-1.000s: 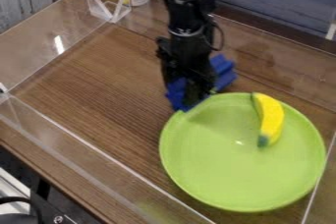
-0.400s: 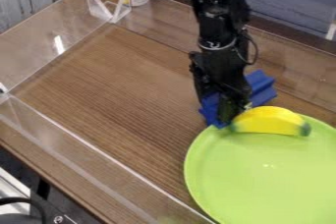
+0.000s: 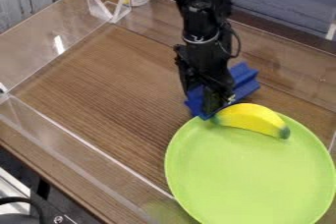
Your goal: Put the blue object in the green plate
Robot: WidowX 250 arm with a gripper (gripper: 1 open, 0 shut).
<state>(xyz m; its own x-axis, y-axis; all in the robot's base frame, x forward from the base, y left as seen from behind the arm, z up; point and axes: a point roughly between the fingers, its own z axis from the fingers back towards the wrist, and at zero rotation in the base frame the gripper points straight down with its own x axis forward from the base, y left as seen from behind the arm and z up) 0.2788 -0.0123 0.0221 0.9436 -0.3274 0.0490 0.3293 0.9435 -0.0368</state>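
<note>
"What does the robot arm (image 3: 205, 27) look like, top centre of the frame?"
"Black or very dark all over, built of chunky, uneven sections."
"Any cables?"
"A thin dark loop bows out along its right side. Finer markings are too blurred to tell."

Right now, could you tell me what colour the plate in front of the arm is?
The plate is plain lime green, as the camera view shows.
</note>
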